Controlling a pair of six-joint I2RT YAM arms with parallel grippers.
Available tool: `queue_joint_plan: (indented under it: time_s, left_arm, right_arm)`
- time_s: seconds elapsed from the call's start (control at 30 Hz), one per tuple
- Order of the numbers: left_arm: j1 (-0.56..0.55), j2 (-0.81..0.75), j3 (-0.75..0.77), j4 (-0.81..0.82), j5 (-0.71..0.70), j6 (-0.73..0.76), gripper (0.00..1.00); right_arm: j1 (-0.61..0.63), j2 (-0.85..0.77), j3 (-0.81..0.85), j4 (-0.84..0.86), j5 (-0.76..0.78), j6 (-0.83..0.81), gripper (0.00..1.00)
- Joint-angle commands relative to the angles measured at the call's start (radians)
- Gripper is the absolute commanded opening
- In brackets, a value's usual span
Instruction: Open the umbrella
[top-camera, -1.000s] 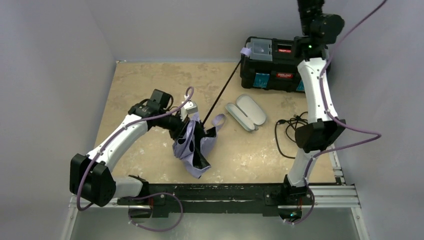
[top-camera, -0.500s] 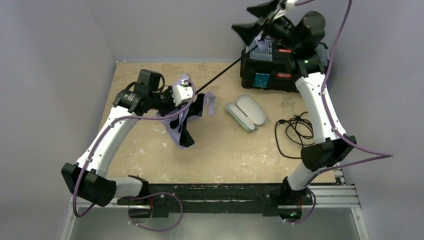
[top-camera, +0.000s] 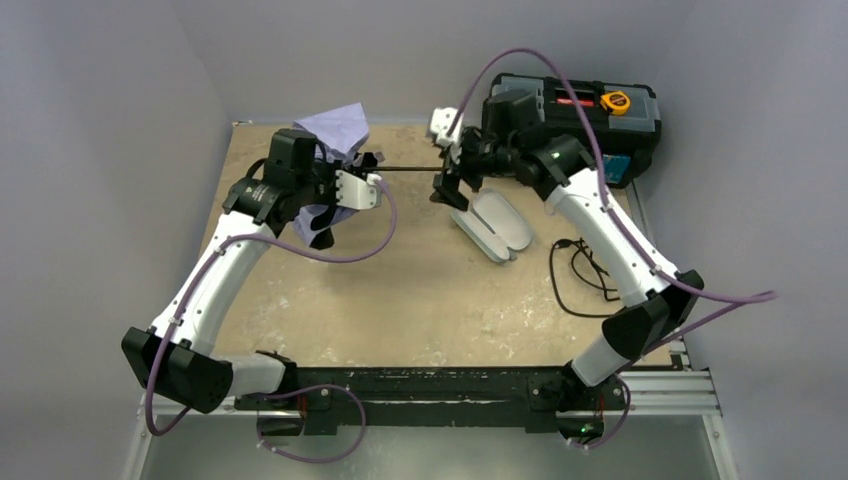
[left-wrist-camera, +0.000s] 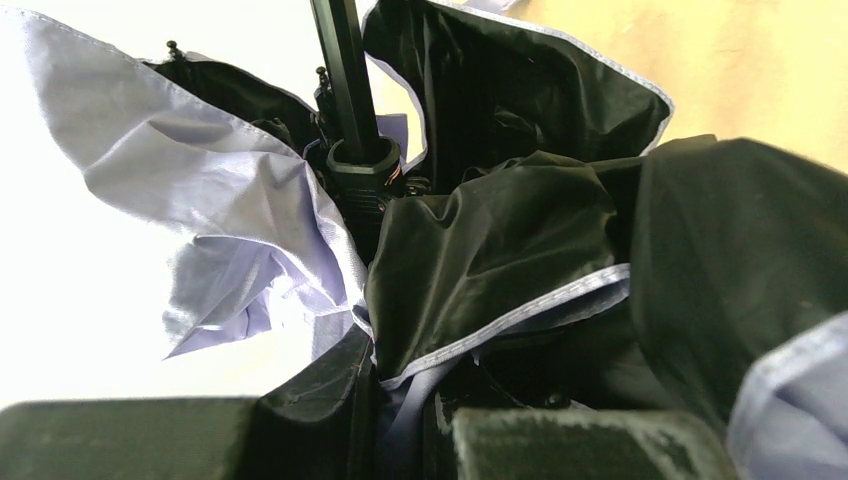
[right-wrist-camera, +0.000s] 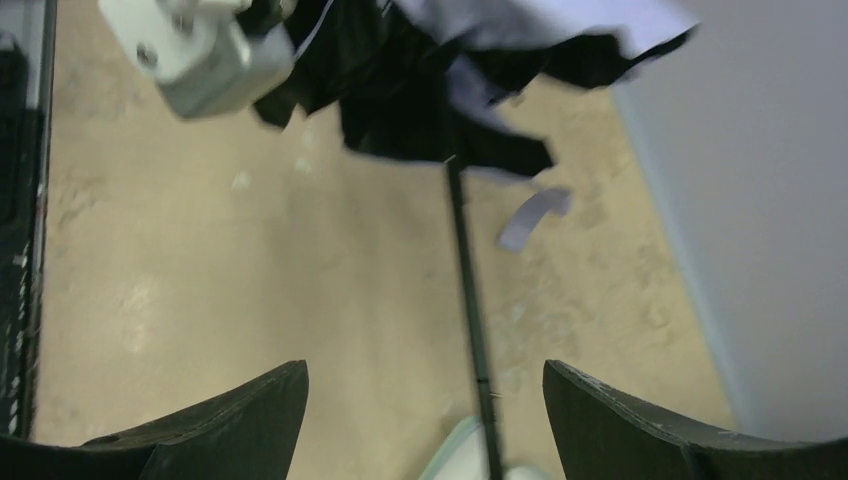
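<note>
The umbrella (top-camera: 335, 128) hangs half folded above the table's far left, its lavender canopy bunched with the black underside showing. My left gripper (top-camera: 322, 190) is buried in that cloth. In the left wrist view my left gripper (left-wrist-camera: 400, 440) is shut on folds of canopy, and the black shaft (left-wrist-camera: 345, 80) rises from the runner. The shaft (top-camera: 405, 168) runs level to the right, into my right gripper (top-camera: 447, 185). In the right wrist view my right gripper (right-wrist-camera: 424, 368) stands open, with the shaft (right-wrist-camera: 470, 300) passing between the fingers without touching them. The handle is hidden.
A black toolbox (top-camera: 580, 125) with a yellow tape measure (top-camera: 614, 100) on top sits at the far right. A pale green-grey open glasses case lies under the right gripper. A black cable (top-camera: 580, 265) is coiled to its right. Grey walls close in on three sides.
My right arm swung down from above the toolbox to the shaft, and its jaws opened. My left arm carried the canopy up and toward the far left, so the shaft now lies level.
</note>
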Motion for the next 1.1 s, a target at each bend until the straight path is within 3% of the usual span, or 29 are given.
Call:
queue_joint_plan:
  time_s: [0.0, 0.13, 0.2, 0.23, 0.33, 0.47, 0.63, 0.67, 0.8, 0.83, 0.9, 0.97, 1.0, 1.07]
  left_arm:
    - [-0.020, -0.036, 0.019, 0.164, -0.074, 0.111, 0.00]
    - [-0.023, -0.066, -0.040, 0.207, -0.095, 0.178, 0.00]
    - [-0.019, -0.076, -0.069, 0.220, -0.111, 0.194, 0.00]
    - [-0.010, -0.076, -0.080, 0.221, -0.122, 0.209, 0.00]
    - [0.034, -0.086, -0.114, 0.250, -0.128, 0.245, 0.00]
    - [0.123, -0.083, -0.134, 0.282, -0.105, 0.287, 0.00]
    - [0.277, -0.026, -0.127, 0.368, -0.065, 0.346, 0.00]
    - [0.293, -0.014, -0.116, 0.378, -0.047, 0.351, 0.00]
    - [0.281, 0.003, -0.077, 0.411, 0.043, 0.299, 0.00]
    - [0.268, 0.008, -0.060, 0.423, 0.055, 0.260, 0.05]
    - [0.251, 0.034, 0.004, 0.424, 0.082, 0.167, 0.47]
    - [0.252, 0.058, 0.099, 0.424, 0.104, 0.009, 0.77]
    - [0.256, 0.064, 0.174, 0.383, 0.133, -0.111, 0.86]
    - [0.300, 0.058, 0.342, 0.226, 0.307, -0.385, 0.92]
  right_arm:
    - [0.107, 0.031, -0.099, -0.044, 0.242, -0.025, 0.85]
    - [0.124, 0.103, -0.088, -0.060, 0.436, -0.016, 0.72]
    - [0.120, 0.107, -0.091, -0.062, 0.474, -0.002, 0.53]
    - [0.118, 0.104, -0.105, -0.073, 0.495, -0.009, 0.49]
    - [0.091, 0.031, -0.210, -0.086, 0.511, -0.044, 0.40]
    - [0.046, -0.061, -0.378, -0.135, 0.498, -0.069, 0.16]
    - [-0.016, -0.145, -0.567, -0.134, 0.512, -0.102, 0.07]
    - [-0.019, -0.153, -0.581, -0.130, 0.503, -0.103, 0.00]
    - [-0.018, -0.095, -0.510, -0.168, 0.378, -0.054, 0.00]
    - [-0.018, -0.067, -0.476, -0.179, 0.326, -0.024, 0.00]
    - [-0.019, -0.004, -0.397, -0.196, 0.194, 0.026, 0.00]
    - [-0.023, 0.059, -0.322, -0.198, 0.116, 0.105, 0.00]
    - [-0.037, 0.088, -0.290, -0.192, 0.062, 0.152, 0.00]
    - [-0.078, 0.142, -0.225, -0.179, -0.079, 0.244, 0.00]
